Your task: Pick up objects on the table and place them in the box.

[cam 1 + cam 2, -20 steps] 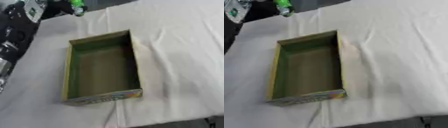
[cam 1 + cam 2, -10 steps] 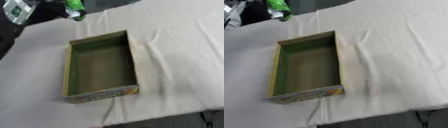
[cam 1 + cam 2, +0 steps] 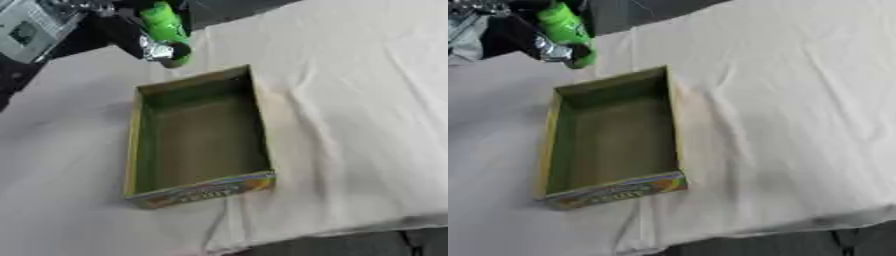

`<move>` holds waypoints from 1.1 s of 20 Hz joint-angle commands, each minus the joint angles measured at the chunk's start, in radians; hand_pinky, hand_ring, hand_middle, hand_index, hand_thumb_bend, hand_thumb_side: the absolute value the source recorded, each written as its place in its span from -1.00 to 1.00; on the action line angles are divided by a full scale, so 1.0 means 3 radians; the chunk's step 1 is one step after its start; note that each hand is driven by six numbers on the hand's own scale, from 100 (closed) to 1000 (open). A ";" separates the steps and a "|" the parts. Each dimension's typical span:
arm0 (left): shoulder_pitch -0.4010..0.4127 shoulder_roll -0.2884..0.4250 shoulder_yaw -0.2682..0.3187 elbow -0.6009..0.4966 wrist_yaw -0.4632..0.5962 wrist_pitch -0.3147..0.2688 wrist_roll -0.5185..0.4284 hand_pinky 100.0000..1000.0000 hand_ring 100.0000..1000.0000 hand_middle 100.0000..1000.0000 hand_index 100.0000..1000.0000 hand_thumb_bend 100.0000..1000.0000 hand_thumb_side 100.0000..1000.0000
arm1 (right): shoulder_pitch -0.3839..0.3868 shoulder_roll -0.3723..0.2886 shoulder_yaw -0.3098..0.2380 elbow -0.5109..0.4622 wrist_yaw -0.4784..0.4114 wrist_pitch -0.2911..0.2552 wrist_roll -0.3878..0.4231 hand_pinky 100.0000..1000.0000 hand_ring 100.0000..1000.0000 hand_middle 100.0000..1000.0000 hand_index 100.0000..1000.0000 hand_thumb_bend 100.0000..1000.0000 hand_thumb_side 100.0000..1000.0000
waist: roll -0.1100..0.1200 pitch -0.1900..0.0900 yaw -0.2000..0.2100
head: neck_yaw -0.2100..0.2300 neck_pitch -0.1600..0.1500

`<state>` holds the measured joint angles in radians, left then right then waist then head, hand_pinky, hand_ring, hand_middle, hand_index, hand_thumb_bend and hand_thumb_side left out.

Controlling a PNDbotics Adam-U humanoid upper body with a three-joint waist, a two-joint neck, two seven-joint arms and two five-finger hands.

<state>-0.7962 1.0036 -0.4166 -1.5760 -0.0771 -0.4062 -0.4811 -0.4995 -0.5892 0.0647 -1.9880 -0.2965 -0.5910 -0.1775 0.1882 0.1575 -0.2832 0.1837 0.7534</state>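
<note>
Closer to box (image 3: 197, 137) than before, left hand (image 3: 140, 37) is gripping green bottle (image 3: 164, 27) above its far edge, on white-clothed table (image 3: 350, 115).

Left hand with a green bottle above the far end of an open box.

The left hand (image 3: 144, 42), black with silver parts, comes in from the upper left corner, and its fingers seem curled round a green bottle (image 3: 164, 27), though this part is blurred. The bottle is tilted, its dark lower end just beyond the far wall of the box (image 3: 133, 145). The box is roughly square, green inside, with a colourful printed near end, and it lies on a white cloth (image 3: 350, 125).
</note>
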 commanded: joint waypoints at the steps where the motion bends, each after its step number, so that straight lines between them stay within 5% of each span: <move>1: -0.0008 0.0187 -0.0050 -0.0236 0.0215 0.0092 -0.0104 -1.00 -1.00 -0.97 -0.32 -1.00 0.12 | -0.0024 -0.0096 -0.0020 -0.0040 -0.0011 0.0005 -0.0013 0.06 0.30 0.50 0.84 -1.00 0.31 | -0.0031 -0.0072 -0.0009 | 0.0010 -0.0010; 14: 0.0044 0.0247 -0.0231 -0.0456 0.0307 0.0160 -0.0421 -1.00 -1.00 -0.94 -0.28 -1.00 0.16 | -0.0035 -0.0085 -0.0048 -0.0040 -0.0033 0.0013 -0.0054 0.08 0.31 0.50 0.84 -1.00 0.33 | -0.0026 -0.0074 -0.0034 | 0.0030 -0.0016; 22: 0.0086 0.0265 -0.0305 -0.0464 -0.0118 0.0120 -0.1095 -1.00 -1.00 -0.92 -0.26 -1.00 0.32 | -0.0040 -0.0066 -0.0137 -0.0040 -0.0010 0.0054 -0.0240 0.09 0.31 0.48 0.84 -1.00 0.30 | -0.0021 -0.0070 -0.0052 | 0.0059 -0.0015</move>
<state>-0.7627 1.0397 -0.5145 -1.7076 -0.0926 -0.3446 -0.7534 -0.5004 -0.5888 0.0336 -1.9880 -0.3023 -0.5757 -0.2390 0.1890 0.1516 -0.2993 0.1868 0.7533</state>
